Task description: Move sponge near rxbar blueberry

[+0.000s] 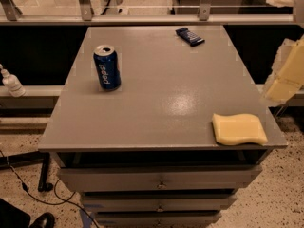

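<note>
The sponge (239, 128) is a pale yellow foam block with wavy edges, lying flat at the front right corner of the grey table (161, 89). The rxbar blueberry (190, 36) is a small dark blue wrapped bar, lying flat near the table's back edge, right of centre. My gripper (281, 87) hangs at the right edge of the view, just off the table's right side, above and to the right of the sponge. It holds nothing that I can see.
A blue Pepsi can (107, 67) stands upright on the left half of the table. A small white bottle (12, 82) sits on a ledge to the left. A metal railing (142, 19) runs behind the table. Drawers are below the top.
</note>
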Controlling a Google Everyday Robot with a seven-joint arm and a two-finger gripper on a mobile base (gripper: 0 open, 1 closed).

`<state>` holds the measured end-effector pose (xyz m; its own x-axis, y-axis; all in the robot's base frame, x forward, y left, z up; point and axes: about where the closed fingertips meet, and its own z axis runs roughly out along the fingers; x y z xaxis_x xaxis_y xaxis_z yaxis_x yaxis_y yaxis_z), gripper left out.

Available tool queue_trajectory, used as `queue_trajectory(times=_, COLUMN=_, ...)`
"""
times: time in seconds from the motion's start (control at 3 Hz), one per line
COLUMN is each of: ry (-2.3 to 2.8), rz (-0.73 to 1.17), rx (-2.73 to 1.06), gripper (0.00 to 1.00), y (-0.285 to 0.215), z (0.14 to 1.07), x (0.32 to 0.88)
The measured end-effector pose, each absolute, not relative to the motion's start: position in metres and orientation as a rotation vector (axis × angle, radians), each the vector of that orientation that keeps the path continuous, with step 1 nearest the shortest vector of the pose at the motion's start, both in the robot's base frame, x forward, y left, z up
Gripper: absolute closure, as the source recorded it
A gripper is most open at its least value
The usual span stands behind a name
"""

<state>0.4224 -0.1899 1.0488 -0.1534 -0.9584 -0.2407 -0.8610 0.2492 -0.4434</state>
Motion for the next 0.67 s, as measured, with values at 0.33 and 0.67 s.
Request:
queue_trajectory(times=0.33, ry=2.050, rz=-0.283, rx=-1.652, gripper=0.00, y=-0.188, z=1.052, x=0.421)
queue_trajectory(times=0.67, ry=2.035, rz=-0.286, rx=-1.654, gripper=0.00, y=-0.195, z=1.041, x=0.425)
